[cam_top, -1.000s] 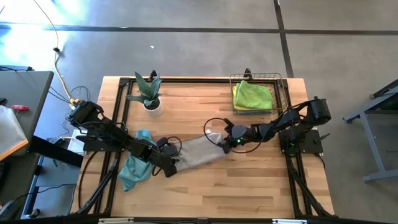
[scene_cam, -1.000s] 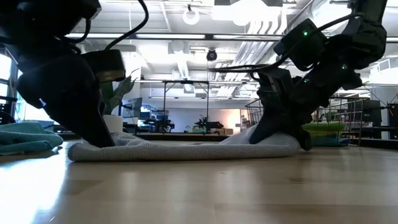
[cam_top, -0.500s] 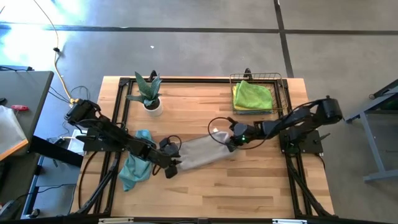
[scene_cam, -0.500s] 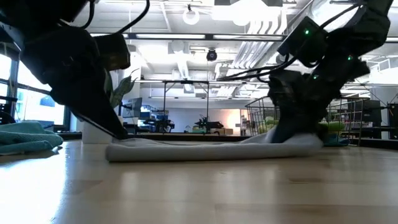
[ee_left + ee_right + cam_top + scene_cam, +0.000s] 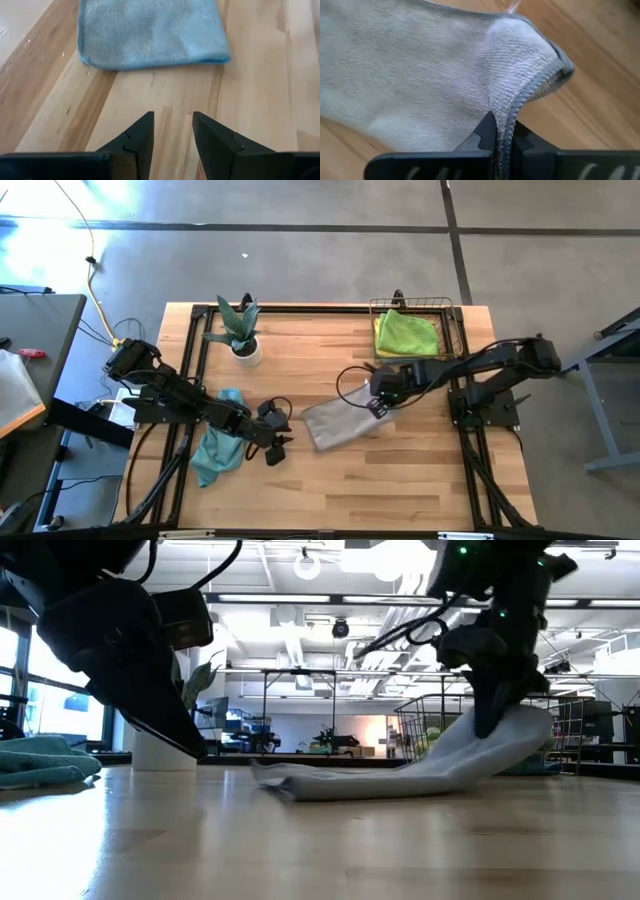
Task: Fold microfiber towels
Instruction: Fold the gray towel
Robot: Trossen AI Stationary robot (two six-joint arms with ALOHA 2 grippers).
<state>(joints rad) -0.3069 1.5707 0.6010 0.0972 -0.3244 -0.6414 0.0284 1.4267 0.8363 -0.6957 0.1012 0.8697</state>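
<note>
Grey towel (image 5: 335, 425) lifted by one corner.
Your right gripper (image 5: 379, 401) was clamped on it; your left gripper (image 5: 277, 447) stood apart, seemingly holding nothing, near the teal towel (image 5: 215, 448).

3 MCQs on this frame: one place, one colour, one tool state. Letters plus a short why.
1. Where are the lime green towels?
A. in the wire basket
B. under the potted plant
C. in the left tool

2. What colour is the towel lifted at one end?
A. yellow
B. grey
C. teal

3. How is the right tool?
A. open above the basket
B. open on bare wood
C. shut on the grey towel

Key: 1 A, the green cloth lies inside the wire frame. 2 B, the raised cloth is grey. 3 C, the right wrist view shows its fingers pinching the towel's hem.
</note>
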